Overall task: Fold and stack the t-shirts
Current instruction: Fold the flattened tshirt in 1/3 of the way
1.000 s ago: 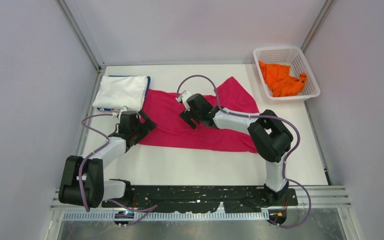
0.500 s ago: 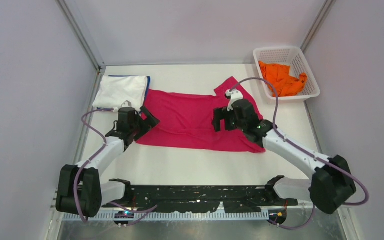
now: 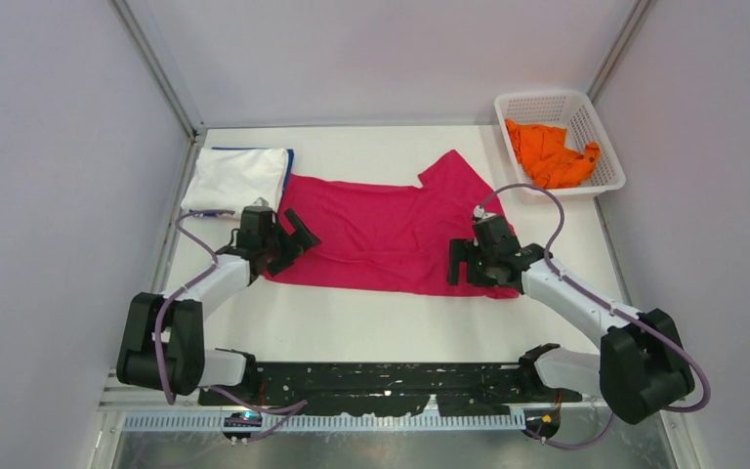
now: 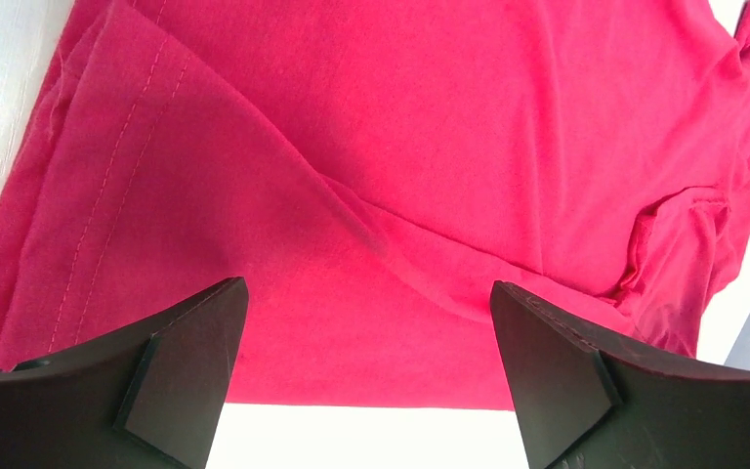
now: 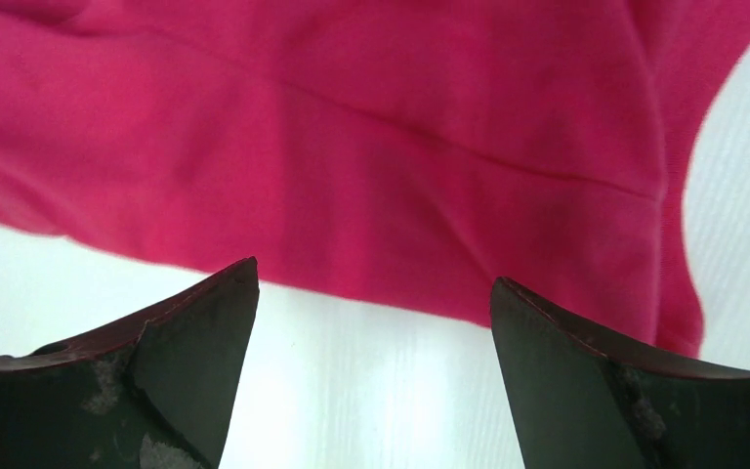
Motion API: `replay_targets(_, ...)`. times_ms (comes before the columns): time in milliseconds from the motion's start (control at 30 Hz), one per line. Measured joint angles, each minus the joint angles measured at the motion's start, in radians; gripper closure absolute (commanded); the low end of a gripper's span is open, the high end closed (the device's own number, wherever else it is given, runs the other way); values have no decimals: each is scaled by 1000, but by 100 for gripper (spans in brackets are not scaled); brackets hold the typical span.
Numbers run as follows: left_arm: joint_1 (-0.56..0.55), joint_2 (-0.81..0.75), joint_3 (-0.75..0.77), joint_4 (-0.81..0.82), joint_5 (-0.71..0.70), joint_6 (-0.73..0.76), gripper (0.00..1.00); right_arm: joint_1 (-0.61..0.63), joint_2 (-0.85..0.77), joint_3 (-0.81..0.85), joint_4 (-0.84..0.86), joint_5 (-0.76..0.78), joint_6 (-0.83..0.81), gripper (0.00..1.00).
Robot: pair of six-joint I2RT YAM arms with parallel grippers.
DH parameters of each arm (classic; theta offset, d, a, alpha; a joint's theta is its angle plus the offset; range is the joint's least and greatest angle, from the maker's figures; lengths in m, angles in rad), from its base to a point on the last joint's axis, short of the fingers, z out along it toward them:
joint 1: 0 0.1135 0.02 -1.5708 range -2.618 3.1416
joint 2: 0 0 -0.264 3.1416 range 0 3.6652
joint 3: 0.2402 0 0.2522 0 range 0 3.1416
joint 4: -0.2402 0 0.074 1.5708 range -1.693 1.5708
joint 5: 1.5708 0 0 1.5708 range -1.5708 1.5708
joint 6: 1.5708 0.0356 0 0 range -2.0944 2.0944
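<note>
The magenta-pink cloth t-shirt (image 3: 381, 230) is spread flat mid-table, its long axis running left to right. Its near hem is bracketed by both arms: the left gripper (image 3: 291, 240) is held over the near-left corner and the right gripper (image 3: 462, 266) over the near-right corner, each with jaws wide apart and nothing between them. Bare white table (image 3: 381, 322) is left open nearer still. A folded white t-shirt (image 3: 237, 176) is seen just beside the far-left corner. A crumpled orange t-shirt (image 3: 547, 151) is kept in the white plastic lattice basket (image 3: 610, 156), far right.
</note>
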Motion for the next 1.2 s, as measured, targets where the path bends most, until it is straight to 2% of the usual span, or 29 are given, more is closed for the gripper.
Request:
replay_targets(400, 0, 18, 61, -77, -57, 32, 0, -248, 227, 54, 77, -11, -64, 5)
replay_targets(700, 0, 44, 89, -130, -90, 55, 0, -281, 305, 124, 95, -2, -109, 5)
replay_targets(833, 0, 53, 107, -183, -95, 64, 1, -281, 275, 124, 84, 2, -129, 5)
replay_targets(967, -10, 44, 163, -235, -98, 77, 0, -281, 162, 124, 82, -33, -150, 5)
replay_targets(1100, -62, -9, 217, -272, -143, 84, 0, -268, 29, 123, 109, -93, -156, 5)
replay_targets(1200, -108, 6, 301, -298, -159, 100, 0, -220, -25, 119, 179, -119, -155, 5)
